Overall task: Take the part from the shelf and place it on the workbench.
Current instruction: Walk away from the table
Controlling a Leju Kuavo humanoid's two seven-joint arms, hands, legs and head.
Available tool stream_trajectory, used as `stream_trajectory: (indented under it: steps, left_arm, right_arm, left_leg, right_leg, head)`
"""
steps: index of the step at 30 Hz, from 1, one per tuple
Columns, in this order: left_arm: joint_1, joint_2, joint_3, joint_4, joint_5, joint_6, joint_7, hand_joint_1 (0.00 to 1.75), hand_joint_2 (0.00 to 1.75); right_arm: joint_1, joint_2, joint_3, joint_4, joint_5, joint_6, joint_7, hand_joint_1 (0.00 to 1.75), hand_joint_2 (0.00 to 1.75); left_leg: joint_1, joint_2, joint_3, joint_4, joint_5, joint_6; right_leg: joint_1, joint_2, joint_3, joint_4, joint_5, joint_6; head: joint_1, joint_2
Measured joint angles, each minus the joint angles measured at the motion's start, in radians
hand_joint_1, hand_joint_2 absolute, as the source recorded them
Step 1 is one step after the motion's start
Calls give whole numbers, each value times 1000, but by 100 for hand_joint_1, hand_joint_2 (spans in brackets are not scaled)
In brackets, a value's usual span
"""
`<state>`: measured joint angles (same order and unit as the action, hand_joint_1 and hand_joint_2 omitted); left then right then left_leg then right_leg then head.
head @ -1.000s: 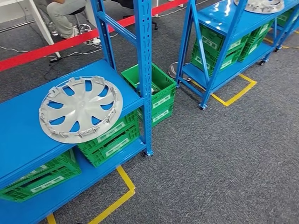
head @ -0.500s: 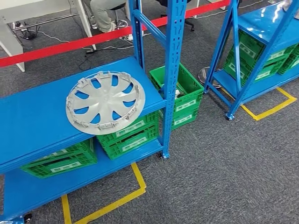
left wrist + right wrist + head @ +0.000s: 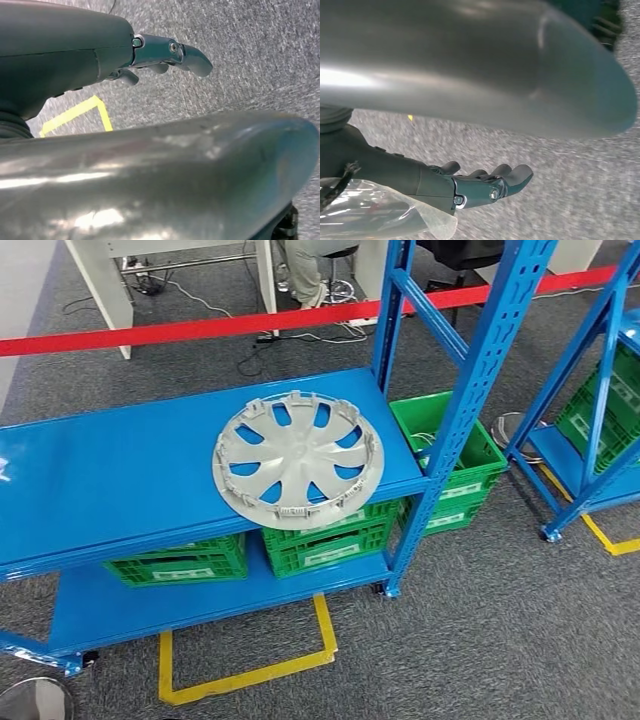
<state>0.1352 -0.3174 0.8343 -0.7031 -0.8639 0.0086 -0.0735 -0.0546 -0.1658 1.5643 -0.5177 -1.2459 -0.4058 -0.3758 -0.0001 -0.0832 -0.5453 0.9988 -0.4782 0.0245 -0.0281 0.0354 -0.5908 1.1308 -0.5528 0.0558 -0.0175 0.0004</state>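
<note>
My view has swung; the hubcap (image 3: pixel 299 457) now sits near the right end of the shelf (image 3: pixel 113 480).
Both robot hands, left (image 3: pixel 166 55) and right (image 3: pixel 486 185), hang empty, fingers apart; I should grip opposite rims.

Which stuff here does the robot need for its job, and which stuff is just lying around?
For the job:
- silver wheel cover, lying flat on the shelf
- blue shelf holding it
- left hand and right hand, both holding nothing

Just lying about:
- green crates under the shelf
- red barrier tape
- yellow floor tape
</note>
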Motion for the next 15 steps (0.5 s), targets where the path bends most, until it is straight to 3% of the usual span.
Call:
stream_trajectory:
  steps: [1, 3, 5, 7, 9, 11, 12, 13, 15]
  left_arm:
    - [-1, 0, 0, 0, 0, 0, 0, 0, 0]
    - [-2, 1, 2, 0, 0, 0, 0, 0, 0]
    - [0, 2, 5, 0, -1, 0, 0, 0, 0]
    - [0, 2, 8, 0, -1, 0, 0, 0, 0]
    - [-3, 2, 9, 0, -1, 0, 0, 0, 0]
    - [-4, 2, 9, 0, -2, 0, 0, 0, 0]
    - [-3, 2, 9, 0, -3, 0, 0, 0, 0]
    - [-2, 2, 10, 0, -5, 0, 0, 0, 0]
    - [-1, 2, 10, 0, -7, 1, 0, 0, 0]
  right_arm:
    - [0, 1, 0, 0, 0, 0, 0, 0, 0]
    - [0, 2, -1, 0, 0, 0, 0, 0, 0]
    - [0, 5, 0, 0, 0, 0, 0, 0, 0]
    - [0, 7, -1, 0, 0, -1, 0, 0, 0]
    - [2, 8, -1, 0, 1, -2, 0, 0, 0]
    - [4, 8, -1, 0, 1, -4, 1, 0, 0]
    - [4, 8, -1, 0, 1, -5, 1, 0, 0]
    - [3, 8, -1, 0, 1, -5, 2, 0, 0]
    - [1, 9, -2, -1, 3, -8, 2, 0, 0]
  left_leg:
    - [0, -13, 0, 5, -4, -6]
    - [1, -37, -9, 11, -6, -18]
    - [5, -58, -16, 11, -3, -28]
    - [4, -23, -32, 44, -22, -38]
    - [3, 44, -85, 154, -80, -46]
    - [6, 71, -150, 281, -127, -50]
    - [7, 74, -164, 306, -125, -50]
    - [7, 76, -158, 290, -102, -48]
    - [2, 102, -99, 167, -28, -35]
  right_leg:
    - [-5, 28, 23, -60, 23, 0]
    - [-8, 65, 47, -107, 26, -7]
    - [-7, 45, 54, -110, 26, -22]
    - [-7, 15, 59, -113, 27, -37]
    - [-3, -19, 64, -115, 23, -49]
    - [2, -53, 68, -115, 17, -54]
    - [4, -69, 71, -115, 14, -54]
    - [5, -83, 75, -115, 10, -53]
    - [8, -108, 86, -116, 1, -50]
  head:
    - [1, 0]
    - [3, 0]
    - [3, 0]
    - [-4, 0]
    - [-11, 0]
    - [-12, 0]
    - [-12, 0]
    - [-13, 0]
    - [-13, 0]
